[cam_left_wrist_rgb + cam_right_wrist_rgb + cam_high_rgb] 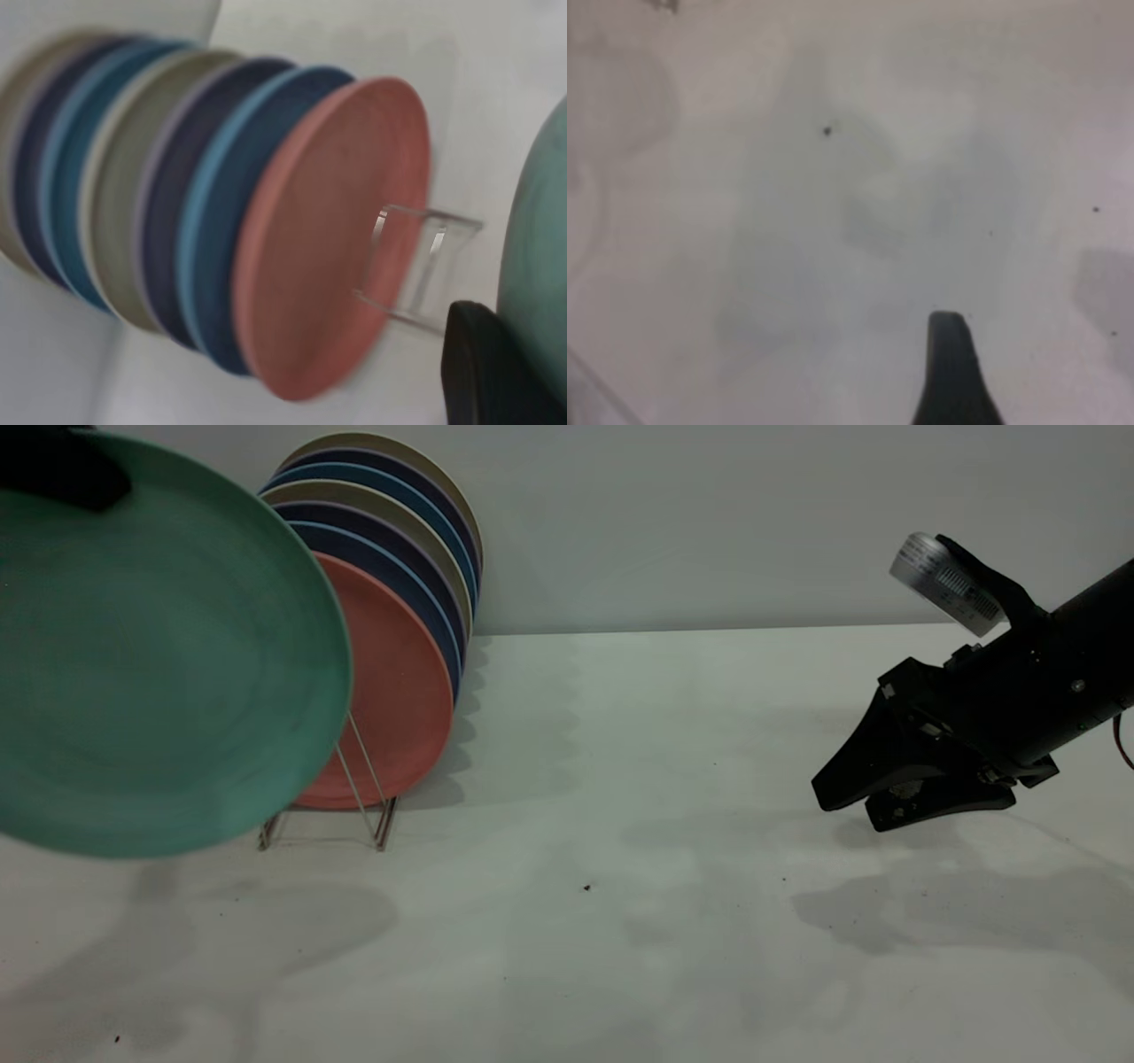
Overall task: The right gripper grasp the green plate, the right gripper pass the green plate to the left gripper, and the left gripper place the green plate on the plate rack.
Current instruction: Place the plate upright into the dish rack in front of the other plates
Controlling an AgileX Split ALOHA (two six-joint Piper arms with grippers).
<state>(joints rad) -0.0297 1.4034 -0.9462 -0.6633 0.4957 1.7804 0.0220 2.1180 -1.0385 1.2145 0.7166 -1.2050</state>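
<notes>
My left tool [62, 474], mostly cut off, pinches the green plate [151, 655] by its rim, airborne just before the plate rack [359, 797]. My right tool [850, 797], open, hangs well right of the rack.

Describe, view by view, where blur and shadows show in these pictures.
Exterior view: the green plate at the left gripper is smeared, while the right gripper is crisp, with soft shadows on the table. Left wrist view: the racked plates and wire rack are soft. Right wrist view: hazy.

Left gripper [62, 469] holds the green plate [159, 655] just before the plate rack [363, 797]; right gripper [873, 793] well apart
</notes>
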